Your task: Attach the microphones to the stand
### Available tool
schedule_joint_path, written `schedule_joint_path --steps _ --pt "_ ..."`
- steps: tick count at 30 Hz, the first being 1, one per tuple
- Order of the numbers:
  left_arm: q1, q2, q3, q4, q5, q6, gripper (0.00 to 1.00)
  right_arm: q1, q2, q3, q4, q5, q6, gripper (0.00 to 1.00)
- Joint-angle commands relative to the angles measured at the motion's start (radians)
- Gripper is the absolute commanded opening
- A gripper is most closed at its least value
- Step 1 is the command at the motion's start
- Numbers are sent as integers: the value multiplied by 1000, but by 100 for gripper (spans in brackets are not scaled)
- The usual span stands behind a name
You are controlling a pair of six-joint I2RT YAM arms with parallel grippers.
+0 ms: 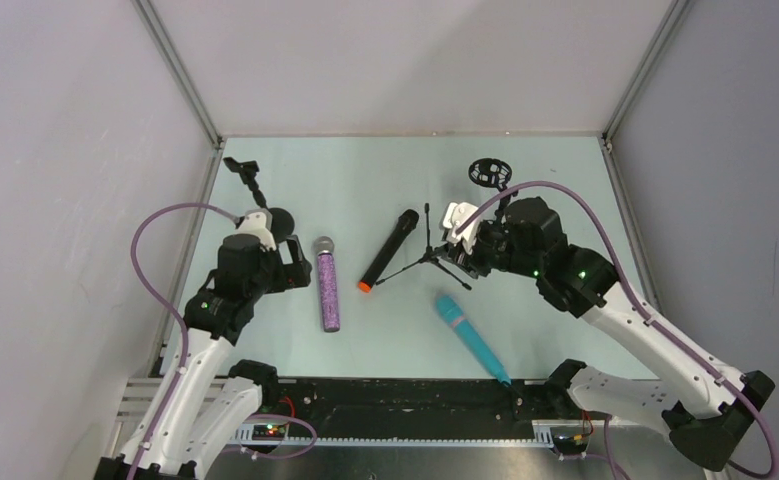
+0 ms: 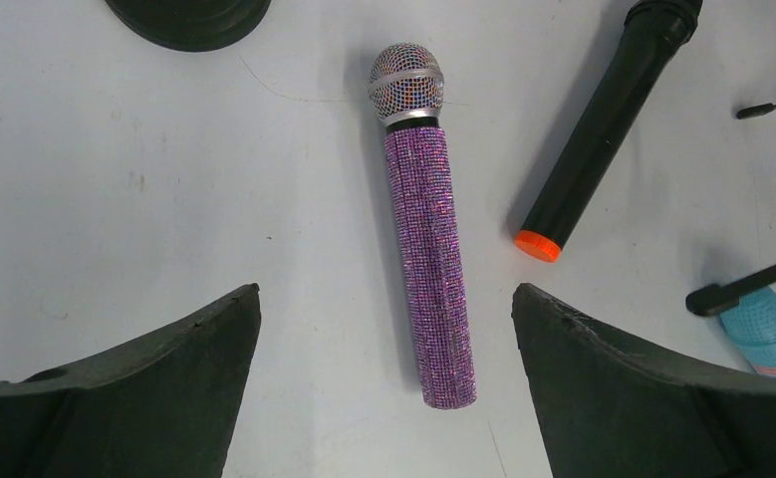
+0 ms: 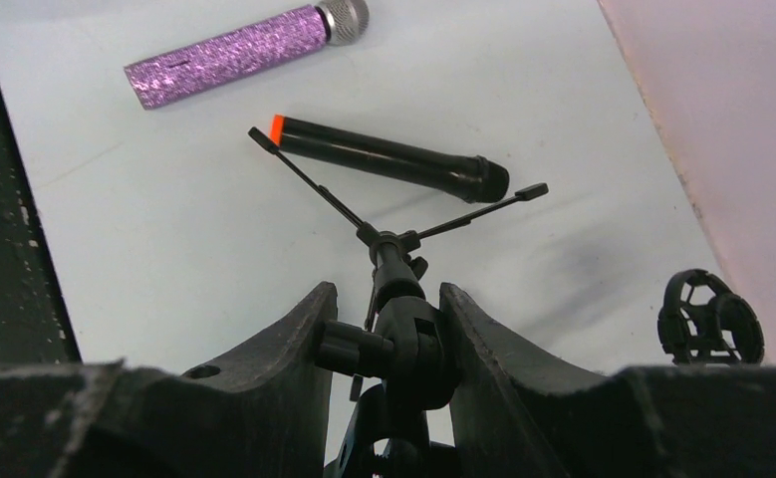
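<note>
The purple glitter microphone [image 1: 327,287] lies flat left of centre, silver mesh head away from me. My left gripper [image 1: 302,267] hovers just left of it, open and empty; in the left wrist view the microphone [image 2: 428,259] lies between the spread fingers [image 2: 386,294], apart from both. The black microphone [image 1: 387,250] with orange end lies diagonally at centre. The turquoise microphone [image 1: 471,336] lies near the front. My right gripper [image 1: 457,252] is shut on the swivel head [image 3: 403,344] of the small black tripod stand [image 1: 427,256], whose legs spread in the air above the table.
A black round shock-mount clip [image 1: 490,172] stands at the back right, also in the right wrist view [image 3: 710,321]. A gooseneck stand with a round black base [image 1: 281,221] stands at the back left. Side walls close in the light table [image 1: 365,180].
</note>
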Motion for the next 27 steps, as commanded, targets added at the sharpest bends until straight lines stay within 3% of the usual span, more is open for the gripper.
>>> schedule_joint_path --steps 1,11,27 --pt "-4 2 -6 17 12 -20 100 -85 -31 3 130 -96 -73 0" --pt "-4 15 -6 17 13 -23 100 -193 39 -2 33 -264 -174 0" --pt "-4 27 -7 17 17 -27 100 -191 140 0 -26 -238 -265 0"
